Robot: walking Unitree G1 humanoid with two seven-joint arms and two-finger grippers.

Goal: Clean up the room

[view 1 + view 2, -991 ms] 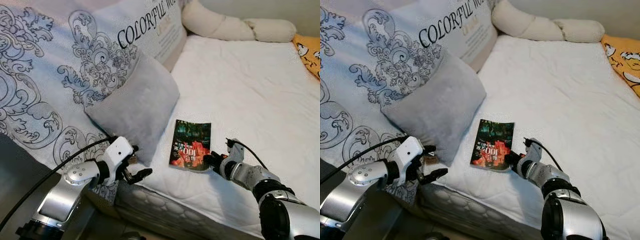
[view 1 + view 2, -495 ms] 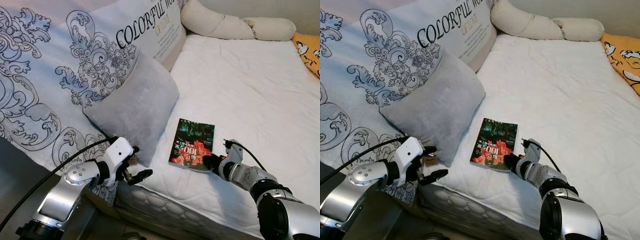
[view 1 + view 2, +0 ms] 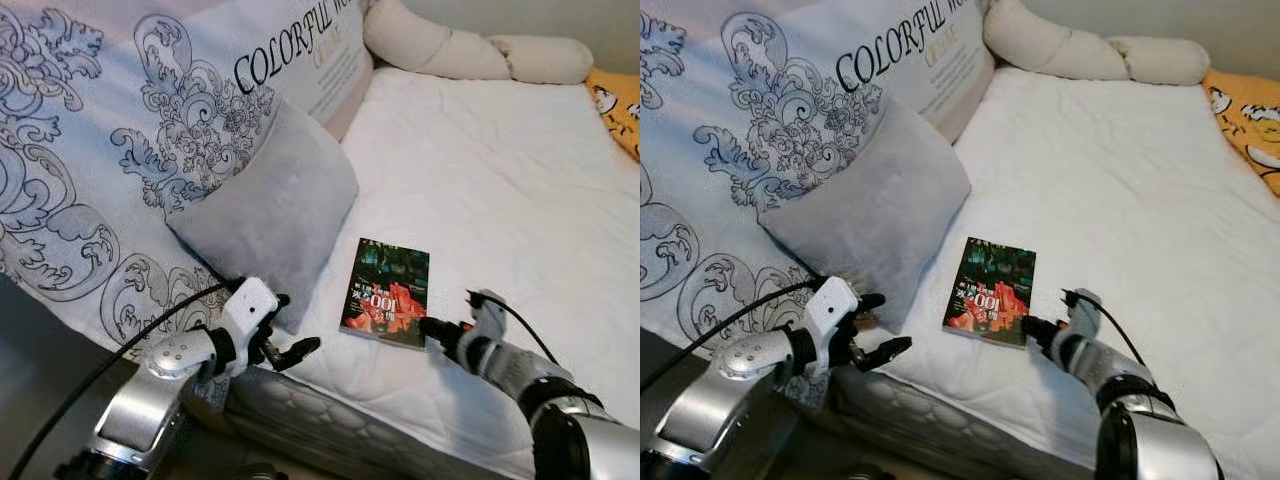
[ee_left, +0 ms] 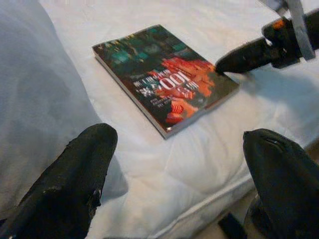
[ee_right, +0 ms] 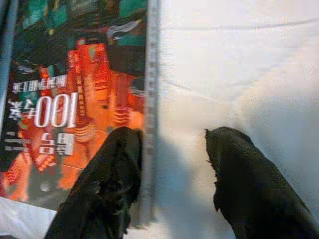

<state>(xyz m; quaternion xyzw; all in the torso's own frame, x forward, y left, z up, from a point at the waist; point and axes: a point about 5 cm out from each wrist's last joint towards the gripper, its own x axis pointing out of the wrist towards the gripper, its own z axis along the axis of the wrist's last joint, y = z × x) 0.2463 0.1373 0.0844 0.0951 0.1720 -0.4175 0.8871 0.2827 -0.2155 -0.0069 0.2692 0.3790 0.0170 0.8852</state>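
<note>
— What has changed since a second ago?
— The right gripper [image 3: 1032, 327] has slid back to the book's [image 3: 386, 292] near right corner, and the left arm has edged forward.
— Where is the book lying?
— Flat on the white mattress [image 3: 500, 190], near its front edge, just beside the grey pillow [image 3: 270, 210].
— And the fingers?
— The right pair stands narrowly apart, one tip on the cover's edge, one on the sheet. The left gripper [image 3: 290, 335] gapes wide at the mattress's front edge, holding nothing.
</note>
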